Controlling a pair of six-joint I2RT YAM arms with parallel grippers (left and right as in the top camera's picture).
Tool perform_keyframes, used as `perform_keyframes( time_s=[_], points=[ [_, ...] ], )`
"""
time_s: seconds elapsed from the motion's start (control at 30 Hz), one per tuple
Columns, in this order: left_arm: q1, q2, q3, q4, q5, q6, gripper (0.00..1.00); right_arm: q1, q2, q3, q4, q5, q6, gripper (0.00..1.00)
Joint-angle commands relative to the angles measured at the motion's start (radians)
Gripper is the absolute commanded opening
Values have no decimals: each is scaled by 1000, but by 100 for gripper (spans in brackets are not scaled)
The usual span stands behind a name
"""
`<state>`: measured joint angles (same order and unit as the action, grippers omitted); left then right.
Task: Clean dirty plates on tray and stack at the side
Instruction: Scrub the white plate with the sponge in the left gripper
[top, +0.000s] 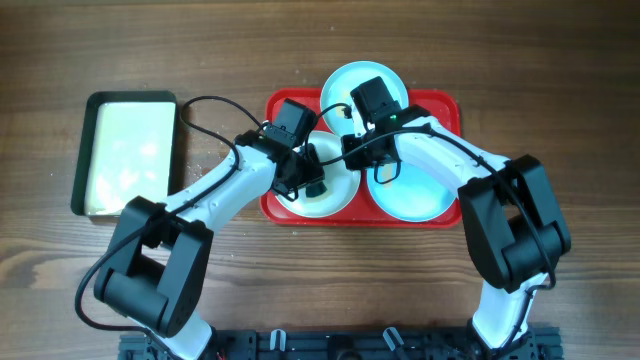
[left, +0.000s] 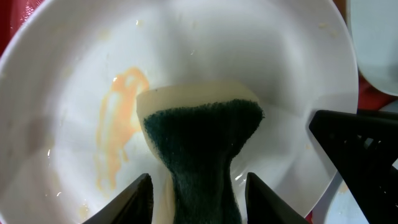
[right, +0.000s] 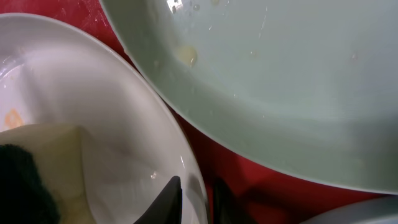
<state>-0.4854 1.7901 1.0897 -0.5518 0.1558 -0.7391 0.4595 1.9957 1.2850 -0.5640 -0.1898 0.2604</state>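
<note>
My left gripper (left: 199, 208) is part open around a sponge (left: 202, 134), its green scouring face turned up over the white plate (left: 249, 50) beside an orange smear (left: 121, 112). My right gripper (right: 194, 190) is part open around that plate's rim, one finger on each side. The white plate lies at the front left of the red tray (top: 445, 110). The near light blue plate (top: 415, 195) lies to its right and the far light blue plate (top: 345, 80) behind. A black-rimmed tray (top: 125, 155) sits well left on the wooden surface (top: 560, 80).
</note>
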Motion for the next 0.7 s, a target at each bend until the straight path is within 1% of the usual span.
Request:
perform_keyframes(
  time_s=[0.0, 0.1, 0.2, 0.23, 0.27, 0.33, 0.43, 0.57, 0.6, 0.67],
  points=[
    [-6, 13, 7, 7, 11, 2, 43, 2, 10, -5, 2, -2, 5, 18],
    [-6, 32, 7, 18, -9, 2, 31, 2, 10, -5, 2, -2, 5, 18],
    [-6, 50, 7, 23, -11, 2, 23, 2, 10, -5, 2, -2, 5, 18],
    [-6, 51, 7, 26, -11, 2, 17, 2, 10, -5, 2, -2, 5, 18],
    [-6, 51, 7, 33, -11, 2, 4, 2, 10, -5, 3, -2, 5, 18],
    [-6, 51, 7, 51, -11, 15, 4, 2, 10, -5, 3, -1, 5, 18],
    [-7, 50, 9, 76, 68, 174, 4, 2, 10, -5, 4, -1, 5, 18],
    [-7, 50, 8, 116, 71, 277, 4, 1, 10, -5, 10, -1, 5, 18],
    [-7, 50, 8, 123, 50, 290, 4, 2, 10, -5, 10, -2, 5, 18],
    [-7, 53, 8, 114, -56, 290, 4, 2, 10, -5, 9, -1, 5, 18]
  ],
)
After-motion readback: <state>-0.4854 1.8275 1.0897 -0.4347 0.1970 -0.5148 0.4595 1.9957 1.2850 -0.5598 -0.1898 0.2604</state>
